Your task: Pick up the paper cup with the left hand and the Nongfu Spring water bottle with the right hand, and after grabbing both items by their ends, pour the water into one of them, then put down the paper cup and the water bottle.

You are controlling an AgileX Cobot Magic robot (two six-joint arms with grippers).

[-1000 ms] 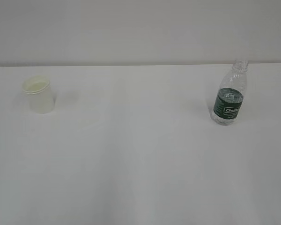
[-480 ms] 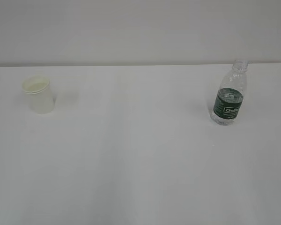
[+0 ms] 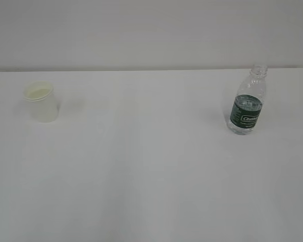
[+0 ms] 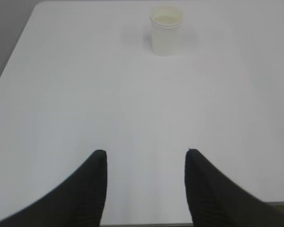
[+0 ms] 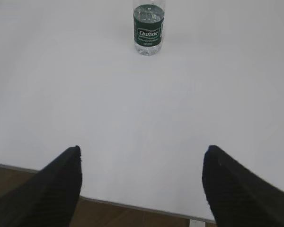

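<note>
The white paper cup (image 3: 40,102) stands upright at the left of the white table (image 3: 151,166); the left wrist view shows the cup (image 4: 166,31) far ahead. My left gripper (image 4: 146,152) is open over the table's near edge, nothing between its black fingers (image 4: 87,191). The water bottle (image 3: 248,102) stands upright at the right, capless, with its dark green label; water shows through its clear wall. In the right wrist view the bottle (image 5: 149,28) is far ahead and my right gripper (image 5: 143,149) hangs wide open and empty near the front edge. Neither arm shows in the exterior view.
The table's left edge (image 4: 12,61) runs well to the left of the cup in the left wrist view. A brown floor (image 5: 109,215) shows below the front edge in the right wrist view. A pale wall (image 3: 151,30) rises behind the table.
</note>
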